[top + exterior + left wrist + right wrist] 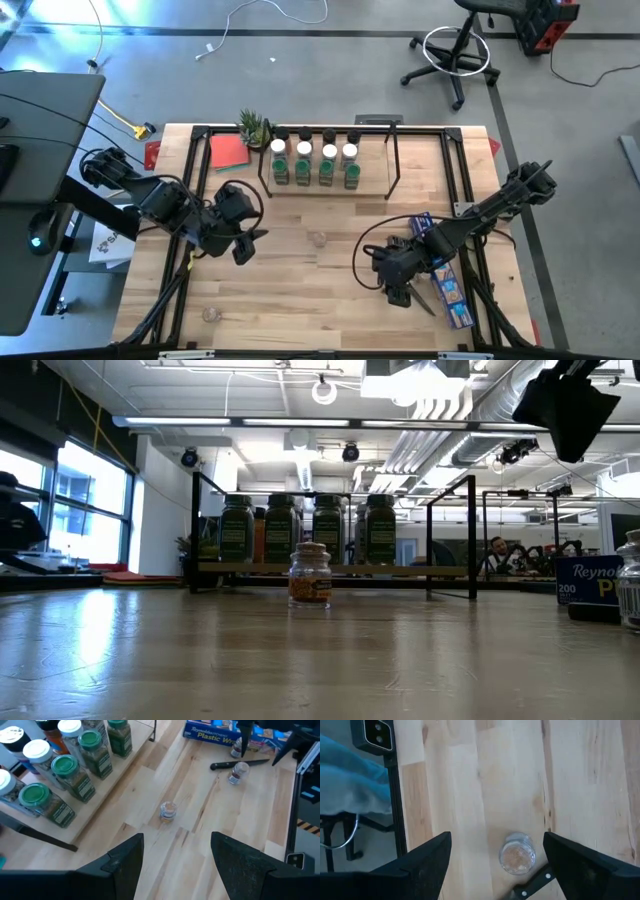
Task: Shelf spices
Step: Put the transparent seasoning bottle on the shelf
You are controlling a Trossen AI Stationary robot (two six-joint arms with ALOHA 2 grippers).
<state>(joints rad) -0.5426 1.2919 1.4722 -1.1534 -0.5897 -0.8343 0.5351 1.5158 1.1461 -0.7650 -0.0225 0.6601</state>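
Observation:
The shelf (375, 165) stands at the table's far middle, holding several spice jars (314, 163) with white, green and black caps. One clear-capped jar (168, 811) stands upright on the bare table middle (310, 573), ahead of my open left gripper (176, 837), which hovers left of centre (243, 250). Another small jar (517, 852) stands upright beside a black-handled knife (530, 887). My open right gripper (497, 837) hangs above this jar, pointing steeply down with a finger on either side and clear of it. A third jar (211, 313) stands near the front left corner.
A long blue printed box (445, 275) lies along the table's right side, next to the knife (240, 764). A red sheet (229, 152) and a small plant (254, 128) sit left of the shelf. A black frame (470, 200) edges the table. Bare wood lies across the near middle.

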